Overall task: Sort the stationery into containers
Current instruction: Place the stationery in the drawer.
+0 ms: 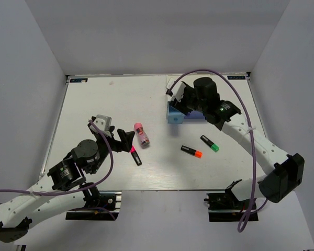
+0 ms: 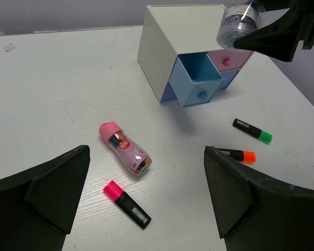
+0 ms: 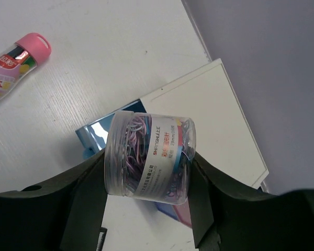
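1. Right end effector point(image 3: 149, 162) clamps a clear paper-clip jar point(image 3: 146, 151) mid-wall, with the open blue drawer point(image 3: 91, 137) showing just beyond it. The jar is smooth, rigid plastic and likely slippery.
2. Left end effector point(image 2: 146, 157) gapes wide above the pink-capped tube point(image 2: 124, 147) and pink marker point(image 2: 126, 204). Both look light, stiff and prone to rolling, so pinch them mid-barrel.
3. Orange marker point(image 1: 191, 151) and green marker point(image 1: 210, 143) lie centre-right on the counter point(image 1: 94, 99).

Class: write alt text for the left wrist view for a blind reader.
The right hand holds a clear jar over a white organiser, its blue drawer open. On the table: pink-capped tube, pink marker, orange marker, green marker.
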You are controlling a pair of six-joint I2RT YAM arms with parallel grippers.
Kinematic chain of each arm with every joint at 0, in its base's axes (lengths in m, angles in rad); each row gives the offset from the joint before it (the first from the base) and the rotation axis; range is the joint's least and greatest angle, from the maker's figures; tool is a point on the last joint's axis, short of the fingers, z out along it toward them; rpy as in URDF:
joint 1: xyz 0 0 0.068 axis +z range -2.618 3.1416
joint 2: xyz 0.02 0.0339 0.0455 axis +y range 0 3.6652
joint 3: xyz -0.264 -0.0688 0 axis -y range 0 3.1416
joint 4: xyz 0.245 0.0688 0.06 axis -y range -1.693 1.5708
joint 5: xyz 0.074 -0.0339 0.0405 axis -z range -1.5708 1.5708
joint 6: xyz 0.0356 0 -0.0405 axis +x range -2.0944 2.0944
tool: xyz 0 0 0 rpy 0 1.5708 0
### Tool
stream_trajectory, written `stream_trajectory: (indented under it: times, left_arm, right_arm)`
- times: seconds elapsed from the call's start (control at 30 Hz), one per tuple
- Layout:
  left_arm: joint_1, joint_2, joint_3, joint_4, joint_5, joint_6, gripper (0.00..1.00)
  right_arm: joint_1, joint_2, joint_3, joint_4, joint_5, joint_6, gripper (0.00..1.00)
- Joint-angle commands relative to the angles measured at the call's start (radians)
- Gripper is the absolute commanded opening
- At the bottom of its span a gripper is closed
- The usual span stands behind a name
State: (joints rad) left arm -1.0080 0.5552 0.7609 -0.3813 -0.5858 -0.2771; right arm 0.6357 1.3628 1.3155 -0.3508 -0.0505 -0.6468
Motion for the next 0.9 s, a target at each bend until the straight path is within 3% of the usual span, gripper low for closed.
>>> stream_trajectory:
  times: [0.0, 0.33, 0.7, 0.87]
  left_arm:
    - [0.003, 0.003, -0.006, 0.009, 0.012, 0.01, 1.0]
    - [0.003, 0.003, -0.006, 0.009, 0.012, 0.01, 1.0]
    - [0.003, 0.003, -0.006, 0.009, 0.012, 0.01, 1.0]
    - [0.003, 0.003, -0.006, 0.009, 0.021, 0.01, 1.0]
  right_arm:
    - [-0.034, 0.044, 0.082, -0.016, -0.165, -0.122, 0.45]
    - [-0.1, 0.2, 0.209, -0.146, -0.342, -0.212, 0.53]
    - [-0.152, 0.272, 0.257, -0.238, -0.41, -0.247, 0.56]
    - [-0.157, 0.302, 0.281, -0.312, -0.408, -0.274, 0.72]
